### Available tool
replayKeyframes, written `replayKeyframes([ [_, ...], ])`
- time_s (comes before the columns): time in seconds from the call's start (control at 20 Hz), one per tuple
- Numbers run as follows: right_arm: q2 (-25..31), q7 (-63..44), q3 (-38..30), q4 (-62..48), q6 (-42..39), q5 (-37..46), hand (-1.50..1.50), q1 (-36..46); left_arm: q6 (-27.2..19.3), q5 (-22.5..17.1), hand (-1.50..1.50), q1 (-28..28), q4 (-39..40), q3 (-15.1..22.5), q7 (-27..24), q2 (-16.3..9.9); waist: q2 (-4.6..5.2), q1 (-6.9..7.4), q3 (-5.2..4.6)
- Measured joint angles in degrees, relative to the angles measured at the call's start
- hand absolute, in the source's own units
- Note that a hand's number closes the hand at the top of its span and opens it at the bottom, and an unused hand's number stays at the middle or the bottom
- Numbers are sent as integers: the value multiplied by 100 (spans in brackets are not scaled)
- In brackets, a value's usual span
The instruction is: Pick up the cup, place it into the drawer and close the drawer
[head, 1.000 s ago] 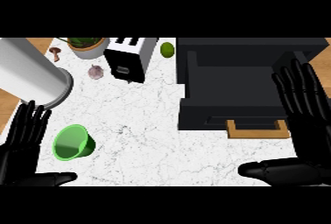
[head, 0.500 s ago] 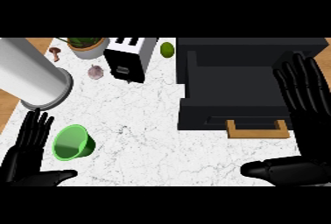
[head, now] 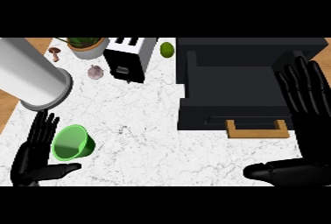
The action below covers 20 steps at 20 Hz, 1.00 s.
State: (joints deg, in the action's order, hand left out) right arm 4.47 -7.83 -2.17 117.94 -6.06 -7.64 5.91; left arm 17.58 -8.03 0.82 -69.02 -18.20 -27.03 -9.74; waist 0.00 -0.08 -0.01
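Note:
A green cup [head: 72,143] stands upright on the white marble counter at the lower left, its mouth facing up. My left hand [head: 33,151] stands open just left of the cup, fingers straight up beside it and thumb stretched under it, not closed on it. The black drawer unit [head: 239,83] fills the upper right, its top open and its wooden handle [head: 256,129] at the front edge. My right hand [head: 308,105] is open over the drawer's right side, fingers straight, thumb [head: 284,171] pointing left near the lower edge.
A large grey cylinder [head: 29,78] lies at the upper left. Behind it stand a potted plant [head: 85,45], a toaster [head: 131,57], a lime [head: 167,49], a garlic bulb [head: 95,72] and a mushroom [head: 54,52]. Bare marble [head: 149,148] lies between cup and drawer.
My left hand has slid right, closer to the cup. My right hand has drifted slightly down and right along the drawer's side. The cup has not moved.

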Motion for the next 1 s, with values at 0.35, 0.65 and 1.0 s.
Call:
replayKeyframes([
  [0.35,-14,-148,69,106,1,34,-150,-11,2,96,-150,-166,872,-23,-637,-63,-1,3,0],
  [0.65,-37,-97,71,-18,-18,58,-150,23,62,130,-150,-306,1559,-71,-1129,-234,1,5,0],
  [1.0,-20,-307,56,125,27,26,-150,128,-14,245,-150,-644,2295,39,-1519,-288,1,-1,1],
])
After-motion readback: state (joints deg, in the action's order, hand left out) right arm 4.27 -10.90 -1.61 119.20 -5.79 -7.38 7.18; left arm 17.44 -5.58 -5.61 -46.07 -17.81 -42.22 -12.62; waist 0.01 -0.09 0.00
